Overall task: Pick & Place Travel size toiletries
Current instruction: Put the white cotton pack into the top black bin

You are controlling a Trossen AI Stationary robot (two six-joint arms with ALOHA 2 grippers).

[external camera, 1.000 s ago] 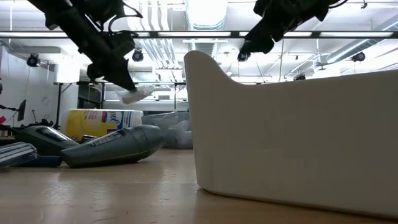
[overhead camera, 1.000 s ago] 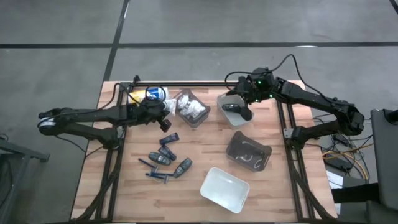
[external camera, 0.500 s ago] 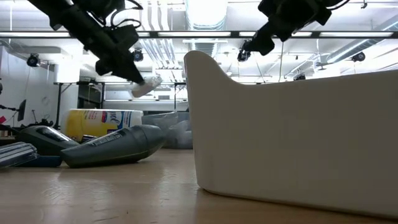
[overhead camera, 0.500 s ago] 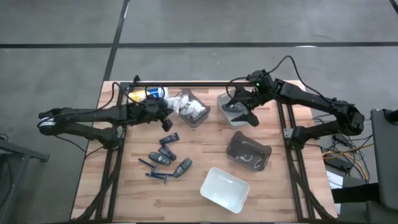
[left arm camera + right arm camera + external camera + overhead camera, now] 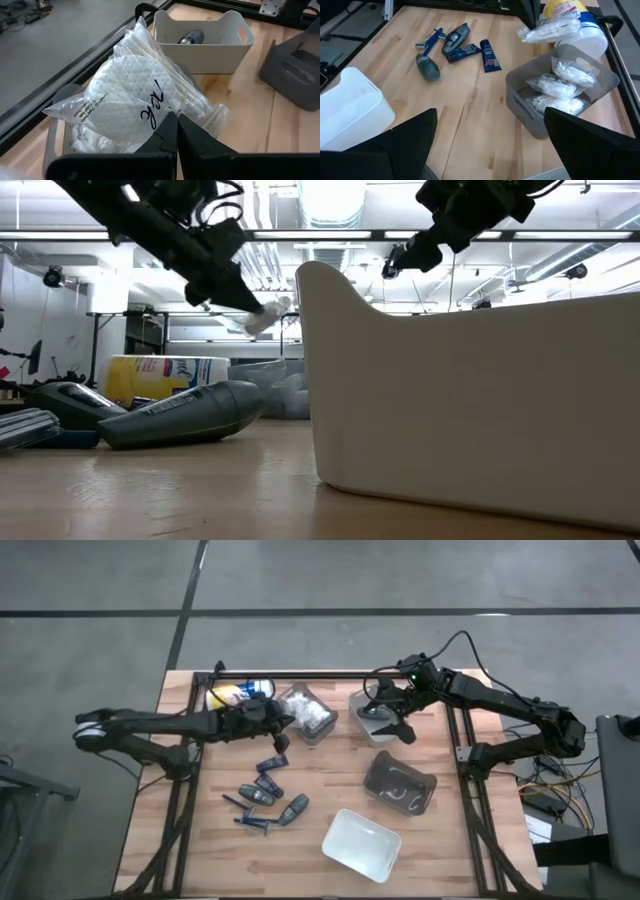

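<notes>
We log the left gripper (image 5: 176,131) now moved over the grey bin (image 5: 308,721) at twelve o'clock, fingers clamping the cotton-pad packet (image 5: 131,102); right gripper (image 5: 397,718) open, above the beige bin (image 5: 362,700). Release looks next.

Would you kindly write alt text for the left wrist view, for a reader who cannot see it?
The shut left gripper holds a clear plastic packet of white cotton pads and swabs above a grey plastic bin that holds more white packets. Beyond stands a cream-coloured bin with a dark grey-blue oblong toiletry inside, on the wooden table.
</notes>
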